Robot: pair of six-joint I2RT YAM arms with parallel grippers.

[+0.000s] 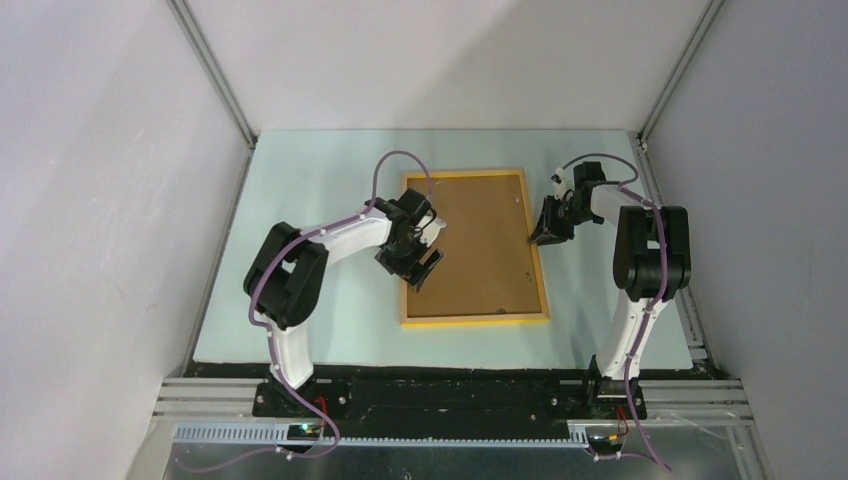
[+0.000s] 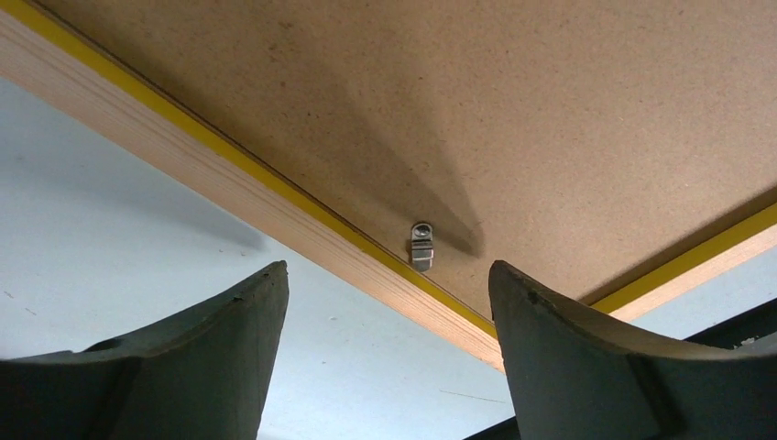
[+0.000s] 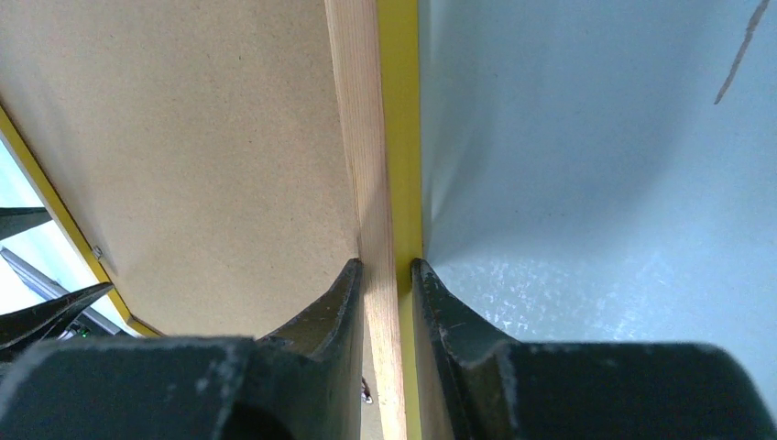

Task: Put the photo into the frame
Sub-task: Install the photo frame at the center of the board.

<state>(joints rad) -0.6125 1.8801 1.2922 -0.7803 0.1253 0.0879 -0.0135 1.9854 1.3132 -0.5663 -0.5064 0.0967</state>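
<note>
Left gripper (image 2: 387, 275) agape, turn clip (image 2: 421, 246) just ahead; right gripper (image 3: 385, 268) clamps frame (image 3: 362, 137) edge. Centre on clip before closing.

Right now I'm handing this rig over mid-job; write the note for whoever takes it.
Left claw: open, above the frame's left rail, by a metal clip.
Right claw: shut on the frame's right rail.
Frame: back up on the table, backing board set in it.
Photo: not in view; possibly under the board, cannot tell.
Done: board in place. Left: confirm the photo, check clips, release.
</note>
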